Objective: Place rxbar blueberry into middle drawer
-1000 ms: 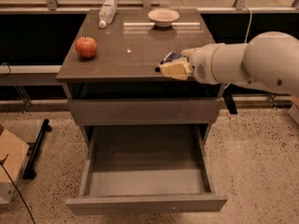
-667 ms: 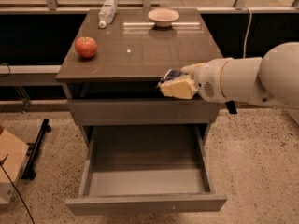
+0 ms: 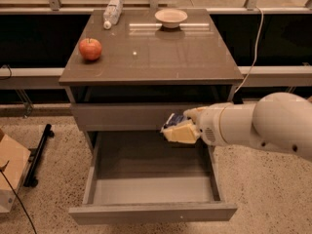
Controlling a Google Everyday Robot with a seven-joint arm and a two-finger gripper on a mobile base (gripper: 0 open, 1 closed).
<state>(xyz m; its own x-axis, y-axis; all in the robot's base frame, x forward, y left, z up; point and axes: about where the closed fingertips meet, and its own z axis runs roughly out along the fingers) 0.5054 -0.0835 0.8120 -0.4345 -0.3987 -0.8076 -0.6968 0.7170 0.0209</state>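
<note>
The grey drawer (image 3: pixel 151 211) of the cabinet stands pulled out, its smooth box interior bare. My gripper (image 3: pixel 179 129) hangs over the drawer's back right part, just in front of the closed drawer front above it. It is shut on the rxbar blueberry (image 3: pixel 172 121), a small dark-blue wrapper with a white patch that sticks out at the fingers' left end. The white arm reaches in from the right.
On the brown cabinet top (image 3: pixel 156 57) sit a red apple (image 3: pixel 90 48) at the left, a clear plastic bottle (image 3: pixel 112 12) lying at the back left and a pale bowl (image 3: pixel 171 17) at the back. A cardboard box (image 3: pixel 10 175) stands on the floor at the left.
My gripper, still holding the bar, has come down from the cabinet top's front right edge to a spot over the open drawer, moving a little left.
</note>
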